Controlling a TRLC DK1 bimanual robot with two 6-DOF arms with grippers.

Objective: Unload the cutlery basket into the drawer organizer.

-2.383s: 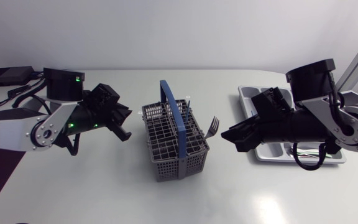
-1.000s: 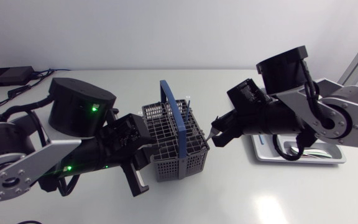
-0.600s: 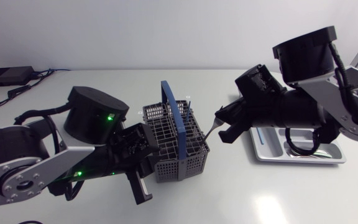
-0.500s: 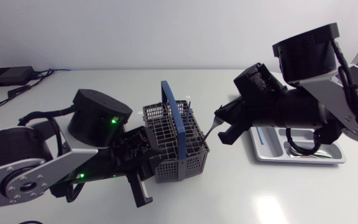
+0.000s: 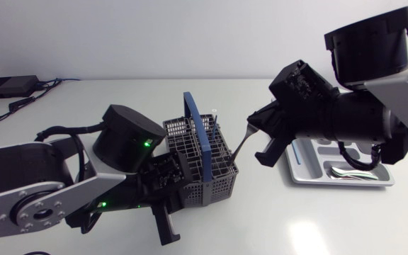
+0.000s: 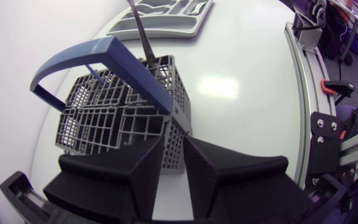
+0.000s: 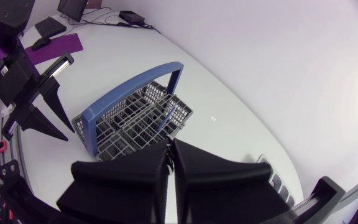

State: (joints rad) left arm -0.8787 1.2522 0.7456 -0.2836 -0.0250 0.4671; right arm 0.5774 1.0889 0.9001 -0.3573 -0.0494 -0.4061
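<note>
Left gripper (image 6: 173, 149) clamps basket (image 5: 204, 190) at its 7 o'clock rim; right gripper (image 7: 171, 147) pinches fork (image 5: 241, 144) at its 3 o'clock edge, organizer (image 5: 331, 183) beyond

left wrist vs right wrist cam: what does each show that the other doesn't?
Left wrist only: a wall of the grey wire-mesh cutlery basket with a blue handle pinched by the left gripper; much of the light grey drawer organizer. Right wrist only: the right gripper, fingers shut on the thin metal fork. Both: the basket, with the fork's handle standing in it.
</note>
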